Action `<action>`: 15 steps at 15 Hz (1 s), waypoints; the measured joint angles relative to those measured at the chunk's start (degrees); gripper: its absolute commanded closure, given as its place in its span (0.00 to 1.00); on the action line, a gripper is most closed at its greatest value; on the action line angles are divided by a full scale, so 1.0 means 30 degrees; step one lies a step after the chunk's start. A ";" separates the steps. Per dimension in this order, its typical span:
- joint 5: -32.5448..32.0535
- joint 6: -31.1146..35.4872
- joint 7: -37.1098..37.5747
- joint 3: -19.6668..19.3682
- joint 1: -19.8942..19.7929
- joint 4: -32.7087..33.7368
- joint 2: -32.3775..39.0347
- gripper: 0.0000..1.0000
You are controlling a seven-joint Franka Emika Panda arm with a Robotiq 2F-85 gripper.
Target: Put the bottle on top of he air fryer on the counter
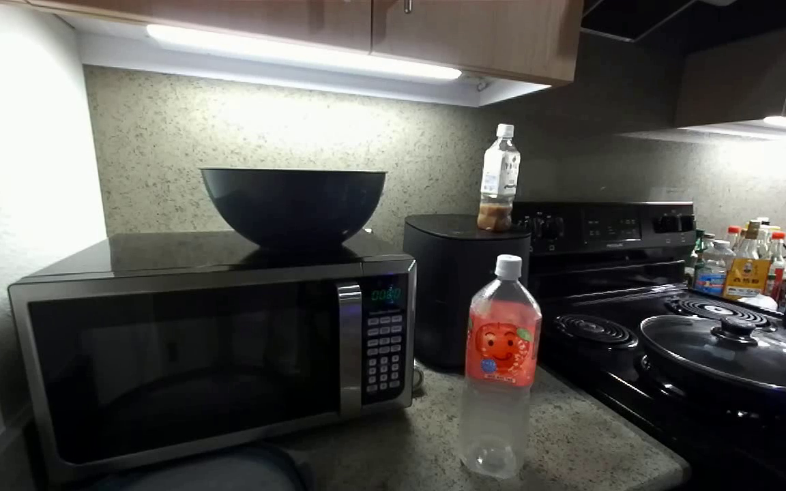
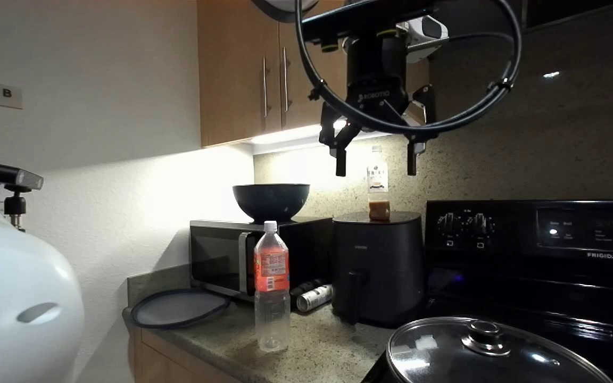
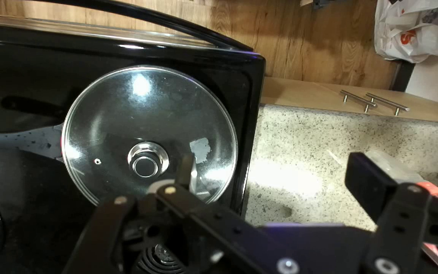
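Observation:
The small clear bottle (image 1: 500,174) with a white cap and amber liquid stands upright on the black air fryer (image 1: 437,307). The same bottle (image 2: 378,183) and air fryer (image 2: 378,266) show in an exterior view. The air fryer stands on the speckled counter (image 1: 427,436) between the microwave and the stove. My gripper (image 2: 376,162) hangs high with its fingers pointing down, apart and with nothing between them. In that view the bottle shows behind the finger gap; the depth between them is unclear. In the wrist view the open gripper (image 3: 276,175) has counter (image 3: 318,140) and stove below it.
A taller red-label bottle (image 1: 502,341) stands on the counter before the air fryer. A microwave (image 1: 215,354) bears a dark bowl (image 1: 294,204). A can (image 2: 314,298) and a round lid (image 2: 179,308) lie on the counter. A glass-lidded pan (image 3: 150,114) sits on the stove.

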 measured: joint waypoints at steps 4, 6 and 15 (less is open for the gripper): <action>0.0014 0.0430 -0.0017 0.0095 0.0251 0.0030 0.0229 0.00; 0.0015 0.1080 -0.0100 0.0247 0.0688 0.0203 0.0735 0.00; -0.0227 0.5101 -0.1175 0.1640 0.2050 0.1699 0.4306 0.00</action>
